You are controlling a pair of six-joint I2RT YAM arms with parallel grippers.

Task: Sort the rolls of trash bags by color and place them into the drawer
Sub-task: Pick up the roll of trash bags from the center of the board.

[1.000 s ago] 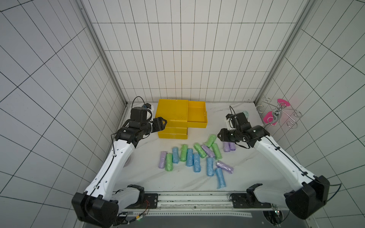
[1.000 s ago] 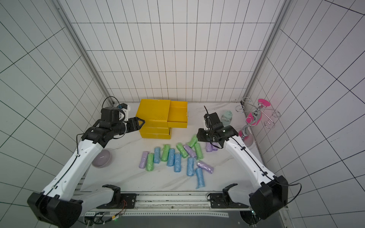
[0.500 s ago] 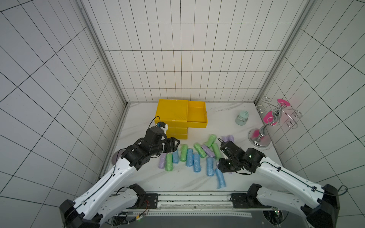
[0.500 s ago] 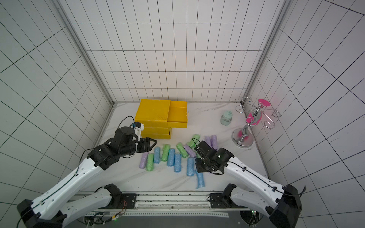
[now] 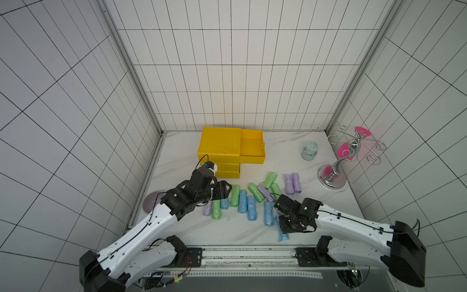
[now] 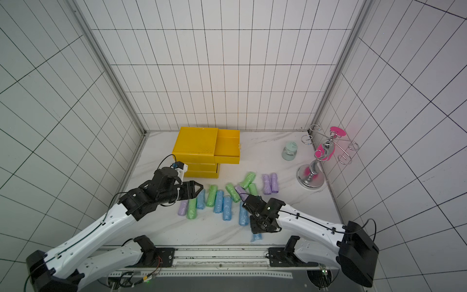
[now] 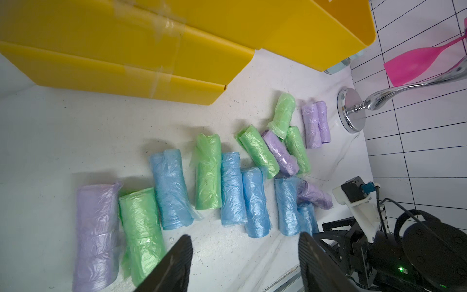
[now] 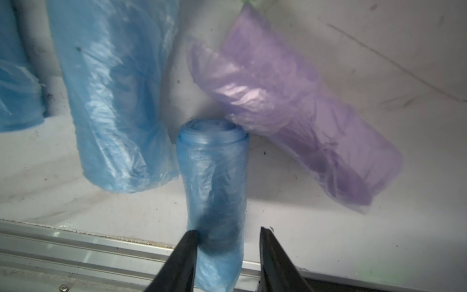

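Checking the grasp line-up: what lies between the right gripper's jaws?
In the right wrist view, a light blue roll lies between the right gripper's jaws: one jaw touches it, the other stands clear.

Left gripper (image 7: 243, 237), right gripper (image 8: 227, 230) — jaws apart

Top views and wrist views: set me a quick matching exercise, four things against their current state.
Things:
1. top drawer
2. right gripper
3. left gripper
4. mint jar

States:
A. jaws apart, nothing between them
B. pulled out, empty
C. upright near the chrome stand
D. jaws astride a blue roll

Pairs: 1-B, 2-D, 3-A, 4-C
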